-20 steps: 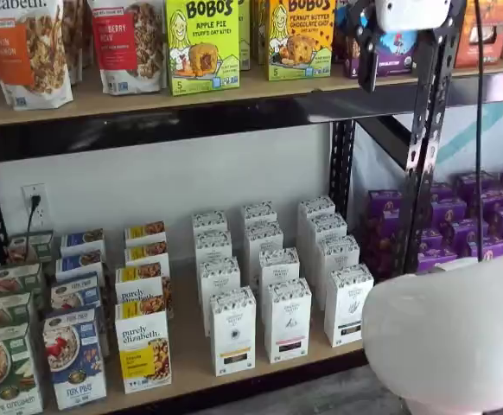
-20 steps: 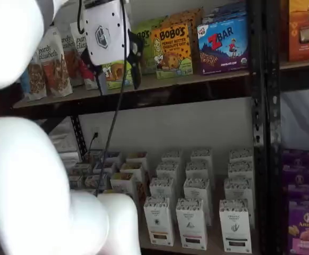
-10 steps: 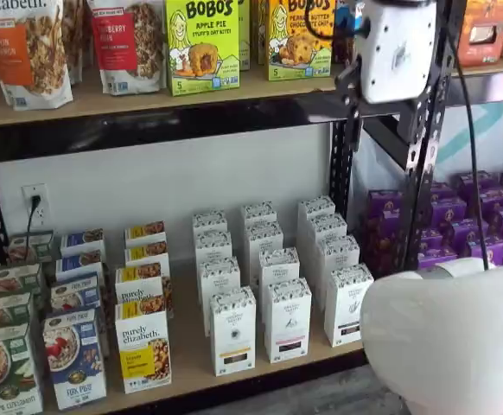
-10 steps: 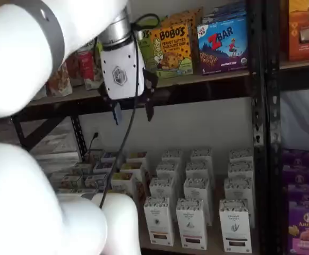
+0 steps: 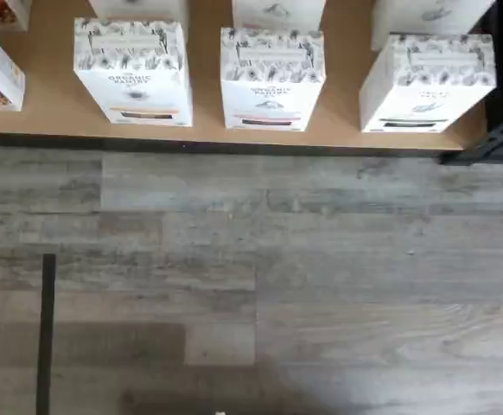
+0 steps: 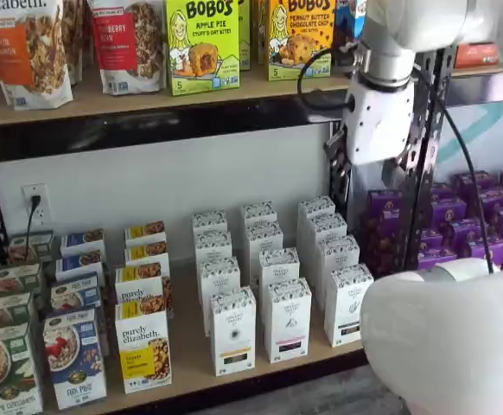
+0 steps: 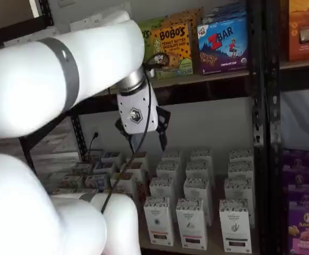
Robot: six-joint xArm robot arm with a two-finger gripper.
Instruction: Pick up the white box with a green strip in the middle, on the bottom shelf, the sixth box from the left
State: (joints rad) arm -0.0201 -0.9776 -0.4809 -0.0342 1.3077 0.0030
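Observation:
The white box with a dark greenish strip stands at the right end of the front row on the bottom shelf (image 6: 191,359), in both shelf views (image 6: 347,304) (image 7: 235,225). The wrist view shows it (image 5: 426,82) at the wood board's edge (image 5: 53,117), near the black rack foot. My gripper (image 7: 143,138) hangs in front of the white wall, below the upper board and well above the white cartons. Its two black fingers (image 7: 162,132) show a plain gap and hold nothing. In a shelf view the gripper (image 6: 338,173) shows side-on by the black upright.
Like white cartons with a pink strip (image 6: 287,320) and an orange-brown strip (image 6: 232,330) stand left of the target. Purely Elizabeth boxes (image 6: 143,350) stand further left. A black rack post (image 6: 420,173) and purple boxes (image 6: 485,216) are to the right. Grey plank floor (image 5: 251,277) lies in front.
The gripper has come down from the level of the upper shelf's goods to below that board, nearer the rows of white cartons. The boxes have not moved.

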